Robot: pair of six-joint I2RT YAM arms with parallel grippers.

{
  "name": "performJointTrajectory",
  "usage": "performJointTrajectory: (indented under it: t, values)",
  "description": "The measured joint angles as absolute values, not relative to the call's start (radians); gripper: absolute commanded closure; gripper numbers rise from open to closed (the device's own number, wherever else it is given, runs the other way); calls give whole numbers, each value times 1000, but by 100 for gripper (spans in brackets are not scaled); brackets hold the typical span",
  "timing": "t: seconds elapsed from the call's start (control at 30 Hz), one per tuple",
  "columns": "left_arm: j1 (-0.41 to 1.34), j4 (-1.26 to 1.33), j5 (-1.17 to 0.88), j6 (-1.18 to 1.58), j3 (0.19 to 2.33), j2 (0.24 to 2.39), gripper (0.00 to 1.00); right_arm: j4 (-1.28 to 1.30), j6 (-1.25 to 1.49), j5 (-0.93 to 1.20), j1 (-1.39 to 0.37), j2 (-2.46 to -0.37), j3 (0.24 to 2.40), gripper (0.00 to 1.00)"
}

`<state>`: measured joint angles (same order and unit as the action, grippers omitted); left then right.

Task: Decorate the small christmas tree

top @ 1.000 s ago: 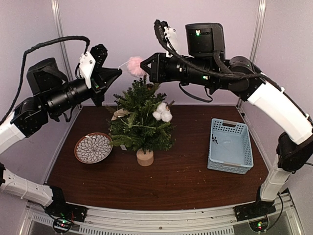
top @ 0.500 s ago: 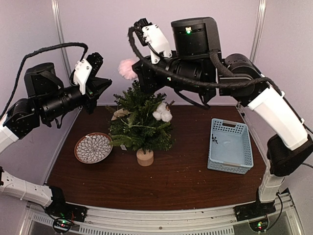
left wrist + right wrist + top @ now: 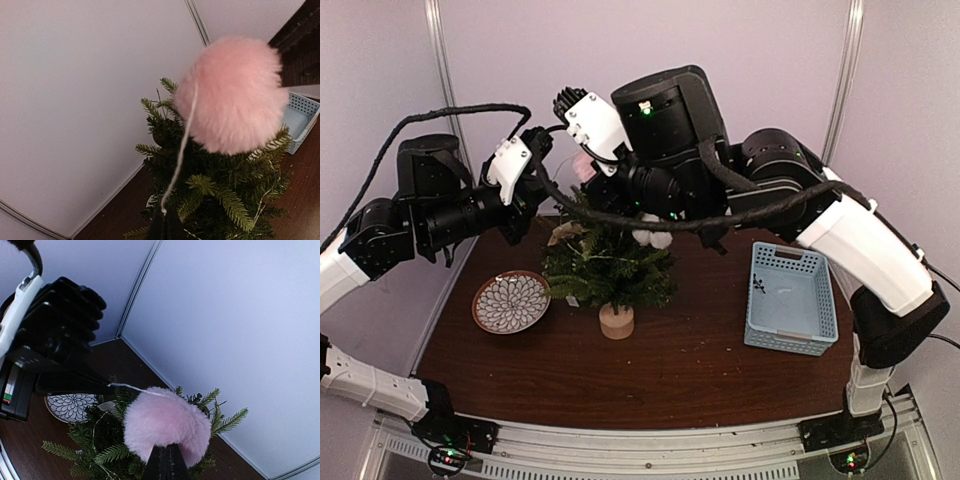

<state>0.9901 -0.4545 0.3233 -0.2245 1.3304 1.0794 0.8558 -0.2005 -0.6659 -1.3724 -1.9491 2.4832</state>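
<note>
Since a second ago the right arm has swung left across the small christmas tree and now covers its crown, and the left gripper has closed in from the left. From above, the tree stands on its stump left of the middle of the tabletop, between the patterned plate near the left edge and the blue basket near the right edge. Only a sliver of the pink pompom shows above the crown.

At the left wrist, the fingertips are pinched shut on the end of the string, which runs taut up to the pompom. The pompom hangs over the topmost sprigs, seemingly not resting on them.

At the right wrist, the right gripper is clamped on the underside of the pompom, with the left gripper's closed tips just beside it to the left.

The step looks like hanging this ornament at the top. Both arms should come down together with the string kept taut. It should be steered onto a firm upper sprig rather than a loose needle tip. I would free the pompom first, then the string. The crowded wrists could nudge the light tree, so go slowly.
</note>
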Motion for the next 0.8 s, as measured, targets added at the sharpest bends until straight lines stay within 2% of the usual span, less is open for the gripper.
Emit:
performJointTrajectory:
  t: [0.8]
  values:
    - [972, -497, 315, -108, 1330, 1096, 100, 894, -223, -730, -1368, -1949, 2435, 100]
